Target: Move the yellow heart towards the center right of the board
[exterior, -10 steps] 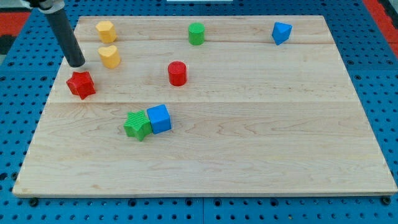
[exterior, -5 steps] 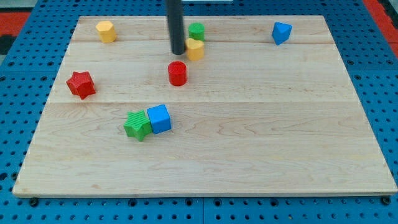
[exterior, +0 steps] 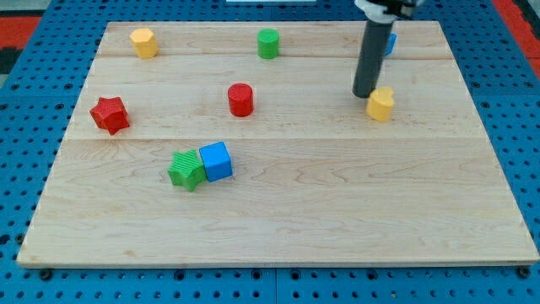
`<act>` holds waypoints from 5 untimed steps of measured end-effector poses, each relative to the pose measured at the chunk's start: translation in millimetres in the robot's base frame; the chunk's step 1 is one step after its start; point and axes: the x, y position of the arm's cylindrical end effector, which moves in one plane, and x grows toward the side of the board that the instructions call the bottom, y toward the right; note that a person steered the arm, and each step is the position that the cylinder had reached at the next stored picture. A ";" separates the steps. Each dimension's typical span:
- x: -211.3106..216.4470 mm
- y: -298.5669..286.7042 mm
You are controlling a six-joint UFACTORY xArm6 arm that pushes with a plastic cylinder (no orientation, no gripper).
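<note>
The yellow heart (exterior: 380,103) lies on the wooden board (exterior: 337,194) at the view's right, a little above mid-height. My tip (exterior: 364,93) rests just left of and slightly above the heart, touching or nearly touching it. The rod rises up and partly hides a blue block (exterior: 389,42) at the top right.
A yellow block (exterior: 143,41) sits at the top left and a green cylinder (exterior: 268,43) at the top middle. A red cylinder (exterior: 240,99) stands left of centre, a red star (exterior: 110,114) at the left edge. A green block (exterior: 186,170) touches a blue cube (exterior: 216,160).
The yellow heart has slid from the upper left past the green cylinder to the right side of the board. My tip has followed behind it, moving right and slightly down.
</note>
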 end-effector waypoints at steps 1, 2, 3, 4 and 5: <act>8.2 19.6; 4.7 14.5; -2.8 5.4; -3.6 5.3; -4.8 5.1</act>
